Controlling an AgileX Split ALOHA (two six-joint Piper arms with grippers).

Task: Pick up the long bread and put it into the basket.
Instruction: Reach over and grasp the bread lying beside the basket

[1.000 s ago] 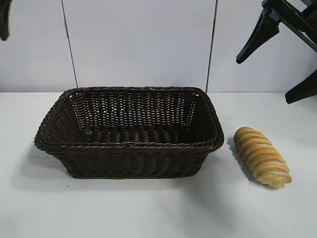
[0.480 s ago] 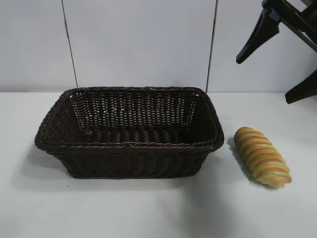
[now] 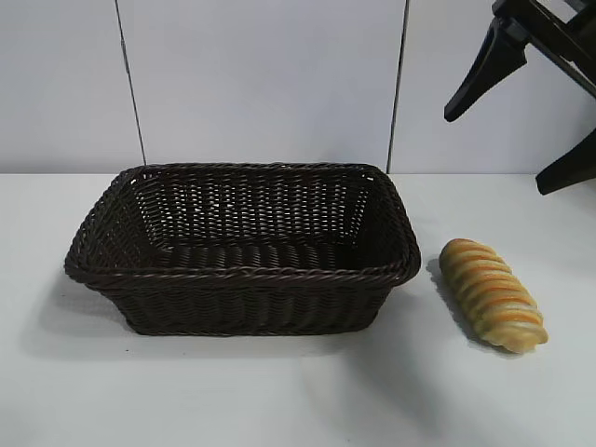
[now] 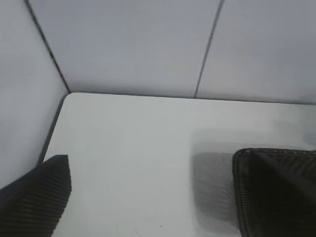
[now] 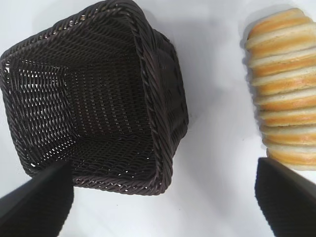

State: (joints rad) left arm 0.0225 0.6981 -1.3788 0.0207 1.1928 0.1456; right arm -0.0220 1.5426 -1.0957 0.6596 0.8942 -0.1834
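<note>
Bright, even, diffuse light fills every view. In the exterior view the basket (image 3: 242,250) throws a soft shadow to its left on the white table (image 3: 279,391), and the long bread (image 3: 493,294) a faint one at its left edge. The left wrist view is soft and hazy, with blurred edges throughout. The right wrist view is sharp, with near-white glare off the table.

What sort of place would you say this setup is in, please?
Probably a lab test bench, not a kitchen: a bare white table, plain panelled walls, and only a basket and bread as props beneath the right gripper.
</note>
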